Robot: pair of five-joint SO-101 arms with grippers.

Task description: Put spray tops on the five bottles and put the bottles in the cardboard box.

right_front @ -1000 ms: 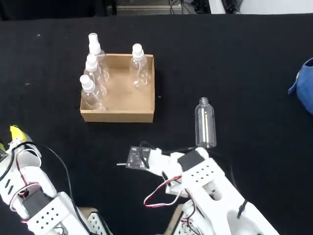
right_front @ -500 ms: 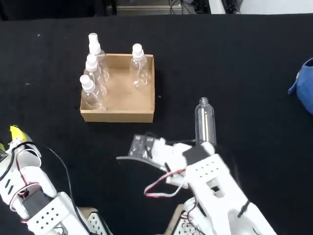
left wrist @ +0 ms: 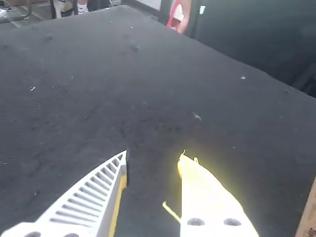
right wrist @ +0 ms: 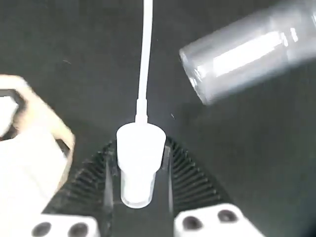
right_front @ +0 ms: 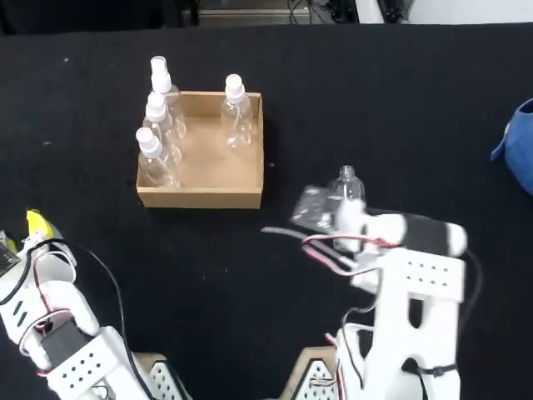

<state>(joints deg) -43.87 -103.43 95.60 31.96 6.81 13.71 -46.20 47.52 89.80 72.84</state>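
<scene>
So the right jaws are clamped on the last spray top (right wrist: 140,163), with its long thin tube (right wrist: 146,54) sticking straight out ahead of them. The one bare bottle (right_front: 347,187) stands upright on the counter (right_front: 400,100), to the right of the cardboard box (right_front: 200,198), and the right jaws sit just in front of it.

What matters is lining things up. In the right wrist view the bottle (right wrist: 247,52) lies off to one side of the tube and at a clear angle to it, so the tube isn't aimed down the neck yet. It's blurry, so I can't really tell which end of the bottle faces the jaws.

The left jaws are spread open and empty over bare counter, well away from the bottle. Definitely the right arm's job.

The other four bottles (right_front: 237,112) have tops on and sit in the box.
</scene>
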